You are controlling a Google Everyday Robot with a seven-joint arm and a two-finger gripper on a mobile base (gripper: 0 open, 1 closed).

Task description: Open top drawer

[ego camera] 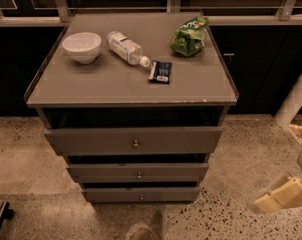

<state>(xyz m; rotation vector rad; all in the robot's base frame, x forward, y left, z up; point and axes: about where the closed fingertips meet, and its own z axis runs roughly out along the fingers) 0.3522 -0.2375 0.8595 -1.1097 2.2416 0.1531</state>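
The top drawer (91, 140) is the widest grey front of a low cabinet, with a small round metal knob (135, 144) at its centre and a dark gap above it. Two narrower drawer fronts (111, 171) sit below it. My gripper (278, 169) is at the lower right edge of the view, to the right of the cabinet and about level with the lower drawers, apart from them. Its cream fingers (283, 196) are spread wide and hold nothing. It is far from the knob.
On the cabinet top (91, 84) are a white bowl (82, 46), a lying plastic bottle (127, 48), a green snack bag (189, 36) and a small dark packet (160, 71). Speckled floor (21, 154) surrounds the cabinet. A dark counter with railings runs behind.
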